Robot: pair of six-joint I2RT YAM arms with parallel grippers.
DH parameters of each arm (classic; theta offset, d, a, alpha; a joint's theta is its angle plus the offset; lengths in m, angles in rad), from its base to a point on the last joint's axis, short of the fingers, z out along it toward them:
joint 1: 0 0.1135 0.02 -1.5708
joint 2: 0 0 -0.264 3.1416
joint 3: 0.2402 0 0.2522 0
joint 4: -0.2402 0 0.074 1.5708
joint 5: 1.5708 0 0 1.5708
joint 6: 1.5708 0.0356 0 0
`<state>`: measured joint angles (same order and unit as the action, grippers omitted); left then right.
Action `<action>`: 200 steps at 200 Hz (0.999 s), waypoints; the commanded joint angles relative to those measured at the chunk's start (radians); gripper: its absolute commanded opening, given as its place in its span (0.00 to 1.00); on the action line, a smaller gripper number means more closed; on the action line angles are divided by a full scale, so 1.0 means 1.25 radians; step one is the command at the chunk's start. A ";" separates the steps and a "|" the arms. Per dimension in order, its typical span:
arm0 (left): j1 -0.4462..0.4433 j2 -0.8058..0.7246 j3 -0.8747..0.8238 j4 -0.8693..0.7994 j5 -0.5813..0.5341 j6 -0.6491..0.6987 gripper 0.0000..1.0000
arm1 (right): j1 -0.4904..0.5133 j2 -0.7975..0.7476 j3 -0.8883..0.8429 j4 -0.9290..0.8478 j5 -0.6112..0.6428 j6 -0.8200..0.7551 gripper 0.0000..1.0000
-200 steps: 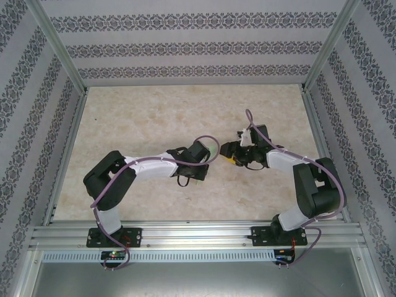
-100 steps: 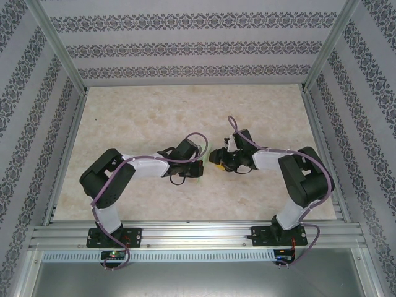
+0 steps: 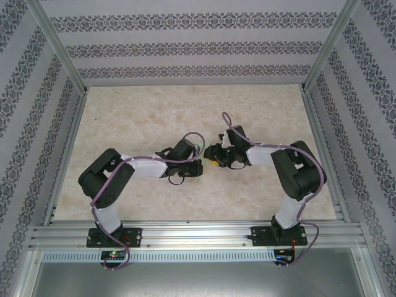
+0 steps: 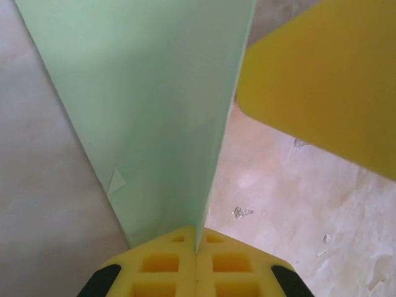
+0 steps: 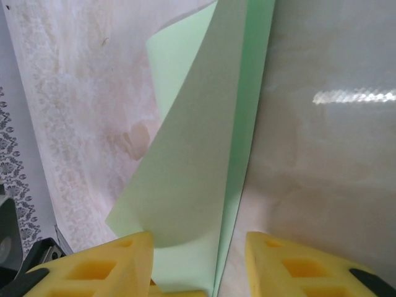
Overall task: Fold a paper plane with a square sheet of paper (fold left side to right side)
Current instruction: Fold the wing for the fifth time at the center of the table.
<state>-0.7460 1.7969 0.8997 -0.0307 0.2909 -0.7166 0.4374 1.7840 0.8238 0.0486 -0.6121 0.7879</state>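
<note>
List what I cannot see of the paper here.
- Left wrist view: the top edge cuts off the far end of the paper; the left tool covers its near end.
- Right wrist view: the bottom edge cuts it off inside the right tool.
- Top view: both wrists hide nearly all of it.

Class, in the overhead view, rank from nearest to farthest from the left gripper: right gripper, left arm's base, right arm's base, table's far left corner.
1. right gripper: just right of the left gripper, nearly meeting it.
2-3. left arm's base and right arm's base: near edge; too close to call.
4. table's far left corner: back left.
</note>
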 commanded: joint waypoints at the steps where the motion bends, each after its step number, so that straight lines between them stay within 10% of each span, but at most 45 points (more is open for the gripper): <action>1: 0.013 -0.023 -0.008 0.032 0.015 -0.010 0.05 | 0.010 0.021 0.021 0.025 0.009 0.007 0.42; 200: 0.024 -0.107 -0.020 0.026 0.038 -0.010 0.33 | 0.020 0.092 0.066 -0.057 0.019 -0.008 0.37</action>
<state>-0.7395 1.7092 0.8848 -0.0219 0.3145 -0.7246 0.4515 1.8603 0.9012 -0.0010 -0.6144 0.7918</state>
